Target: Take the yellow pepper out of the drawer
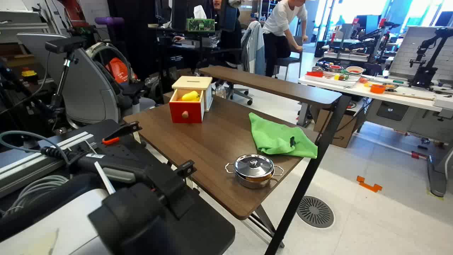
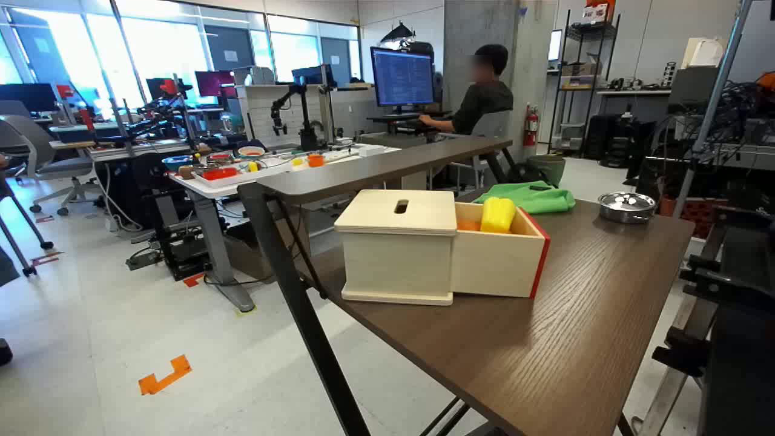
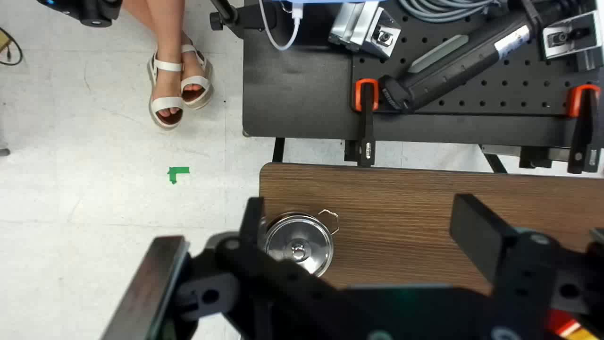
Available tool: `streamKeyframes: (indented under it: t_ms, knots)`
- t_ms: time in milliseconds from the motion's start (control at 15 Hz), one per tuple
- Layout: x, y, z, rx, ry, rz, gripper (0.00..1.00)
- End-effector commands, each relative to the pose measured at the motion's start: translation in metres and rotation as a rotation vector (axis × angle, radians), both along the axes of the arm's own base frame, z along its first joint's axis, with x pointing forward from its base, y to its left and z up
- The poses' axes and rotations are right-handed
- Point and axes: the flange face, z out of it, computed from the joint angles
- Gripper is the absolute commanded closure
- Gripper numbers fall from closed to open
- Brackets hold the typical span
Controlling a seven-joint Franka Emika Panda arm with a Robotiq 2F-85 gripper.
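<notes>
The yellow pepper (image 1: 191, 96) lies inside the pulled-out drawer (image 1: 178, 113), which has a red front and a round wooden knob. In an exterior view, the pepper (image 2: 498, 214) sticks up above the rim of the drawer (image 2: 497, 266). Something orange lies beside it, partly hidden. The drawer belongs to a pale wooden box (image 1: 193, 82). My gripper (image 3: 361, 217) is open and empty in the wrist view, its fingers wide apart above the table. Bits of red and yellow show at that view's lower right corner, mostly hidden by the gripper. I do not make out the gripper in the exterior views.
A lidded steel pot (image 1: 254, 170) stands near the table's corner; it also shows in the wrist view (image 3: 302, 236). A green cloth (image 1: 277, 136) lies on the brown table (image 1: 201, 141). A raised shelf (image 1: 276, 85) runs along one side. Clamps (image 3: 366, 123) grip the black bench.
</notes>
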Motion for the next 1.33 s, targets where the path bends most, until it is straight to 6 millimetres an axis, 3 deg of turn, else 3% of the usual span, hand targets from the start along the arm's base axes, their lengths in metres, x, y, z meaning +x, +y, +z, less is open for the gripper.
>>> streamKeyframes:
  t_ms: [0,600,667,933,1267]
  knots:
    - [0.000,0.000,0.001,0.000,0.000,0.000,0.00]
    - [0.001,0.000,0.002,-0.001,-0.002,0.000,0.00]
    - [0.008,0.004,-0.004,-0.001,-0.018,0.007,0.00]
    - [0.041,0.043,-0.038,0.006,-0.063,-0.028,0.00]
    - [0.077,0.114,-0.087,-0.009,-0.178,-0.161,0.00]
